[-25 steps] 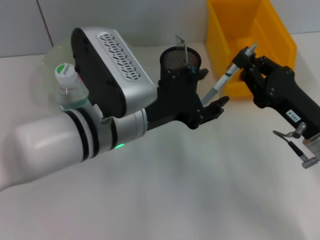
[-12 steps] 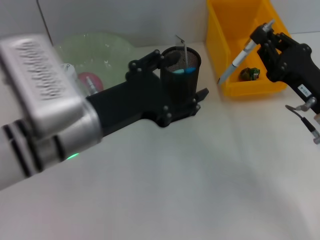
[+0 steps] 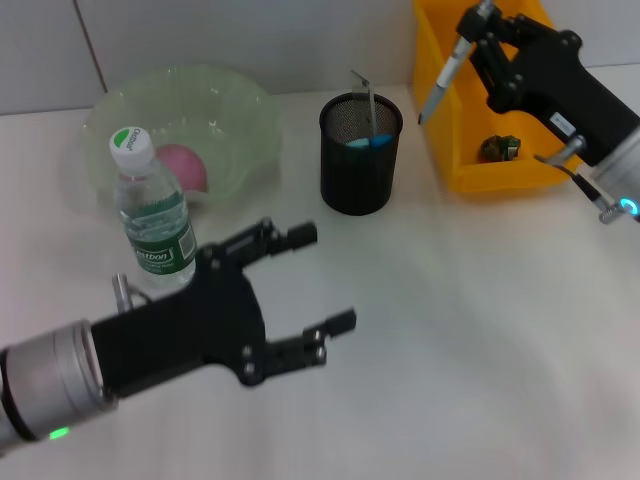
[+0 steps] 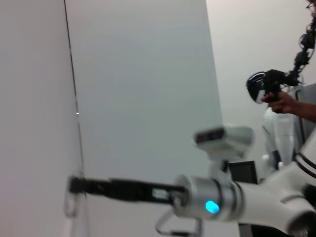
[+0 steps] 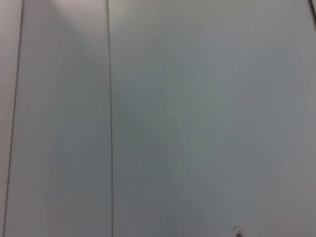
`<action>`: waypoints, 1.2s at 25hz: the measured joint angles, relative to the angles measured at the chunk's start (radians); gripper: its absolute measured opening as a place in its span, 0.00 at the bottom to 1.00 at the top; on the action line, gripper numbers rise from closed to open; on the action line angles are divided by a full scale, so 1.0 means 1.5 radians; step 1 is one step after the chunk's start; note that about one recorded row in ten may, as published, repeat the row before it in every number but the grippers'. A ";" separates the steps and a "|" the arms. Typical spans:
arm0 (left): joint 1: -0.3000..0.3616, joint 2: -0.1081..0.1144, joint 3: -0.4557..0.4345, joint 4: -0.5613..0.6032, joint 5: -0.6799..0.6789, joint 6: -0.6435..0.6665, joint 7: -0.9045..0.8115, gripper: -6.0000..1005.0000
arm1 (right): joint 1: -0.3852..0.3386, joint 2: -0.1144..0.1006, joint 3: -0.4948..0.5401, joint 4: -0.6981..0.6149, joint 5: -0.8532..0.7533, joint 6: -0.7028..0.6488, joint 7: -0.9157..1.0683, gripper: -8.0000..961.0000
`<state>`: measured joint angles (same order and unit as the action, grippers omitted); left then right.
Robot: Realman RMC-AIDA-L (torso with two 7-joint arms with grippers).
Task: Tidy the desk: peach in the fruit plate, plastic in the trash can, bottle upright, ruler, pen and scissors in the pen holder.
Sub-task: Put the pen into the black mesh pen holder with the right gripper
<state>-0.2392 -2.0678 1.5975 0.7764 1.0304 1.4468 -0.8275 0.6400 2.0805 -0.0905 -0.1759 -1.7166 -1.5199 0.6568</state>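
Observation:
My right gripper [image 3: 480, 28] is shut on a grey pen [image 3: 446, 72], which hangs tip-down over the left wall of the yellow trash can [image 3: 500, 176], to the right of the black mesh pen holder [image 3: 358, 180]. A metal ruler [image 3: 368, 96] and blue-handled scissors [image 3: 366, 142] stand inside the holder. A pink peach [image 3: 182, 166] lies in the green fruit plate [image 3: 112, 108]. In front of the plate, the bottle [image 3: 150, 214] stands upright. My left gripper [image 3: 322, 282] is open and empty, high over the table, right of the bottle. A small piece of plastic [image 3: 497, 148] lies in the trash can.
The white table [image 3: 460, 330] stretches in front of the holder and trash can. A wall runs behind the desk. The left wrist view shows my right arm [image 4: 212, 202] against that wall; the right wrist view shows only wall.
My left arm has pulled back from the pen holder toward the near left, uncovering the plate and bottle. The right gripper has risen and moved away with the pen.

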 joint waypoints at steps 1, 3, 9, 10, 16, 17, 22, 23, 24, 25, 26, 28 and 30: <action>0.000 0.000 0.000 0.000 0.000 0.000 0.000 0.81 | 0.008 0.000 0.000 0.000 0.000 0.009 -0.006 0.15; -0.009 0.000 -0.005 -0.034 0.000 0.016 0.021 0.81 | 0.021 0.001 0.000 0.003 0.001 0.025 -0.021 0.16; -0.025 -0.003 -0.002 -0.137 -0.004 0.055 0.100 0.81 | 0.052 0.003 0.000 0.014 0.003 0.063 -0.068 0.16; -0.025 -0.003 -0.002 -0.140 -0.004 0.055 0.100 0.81 | 0.056 0.003 0.000 0.015 0.003 0.068 -0.072 0.16; -0.026 -0.003 -0.002 -0.148 -0.002 0.056 0.103 0.81 | 0.083 0.003 0.001 0.042 0.003 0.105 -0.090 0.16; -0.027 -0.003 -0.001 -0.150 -0.002 0.057 0.105 0.81 | 0.089 0.003 0.001 0.048 0.003 0.115 -0.097 0.16; -0.028 -0.002 -0.001 -0.152 -0.002 0.057 0.111 0.81 | 0.114 0.003 -0.001 0.065 0.002 0.179 -0.106 0.16; -0.028 -0.002 -0.001 -0.153 -0.002 0.058 0.112 0.81 | 0.117 0.003 -0.001 0.066 0.000 0.188 -0.107 0.16; -0.028 -0.002 -0.001 -0.153 -0.002 0.058 0.112 0.81 | 0.120 0.003 -0.003 0.068 0.000 0.196 -0.108 0.16; -0.028 -0.002 -0.001 -0.153 -0.002 0.058 0.112 0.81 | 0.122 0.003 -0.005 0.070 -0.001 0.203 -0.109 0.16; -0.028 -0.002 -0.002 -0.153 -0.002 0.058 0.112 0.81 | 0.125 0.003 -0.008 0.073 -0.001 0.209 -0.110 0.16; -0.027 -0.001 -0.003 -0.154 -0.002 0.059 0.112 0.81 | 0.128 0.003 -0.011 0.076 -0.002 0.224 -0.112 0.16; -0.027 -0.001 -0.003 -0.154 -0.002 0.059 0.112 0.81 | 0.131 0.003 -0.013 0.080 -0.002 0.240 -0.112 0.16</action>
<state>-0.2802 -2.0693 1.5924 0.5454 1.0271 1.5348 -0.6592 0.8370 2.0854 -0.1106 -0.0566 -1.7194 -1.1600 0.4894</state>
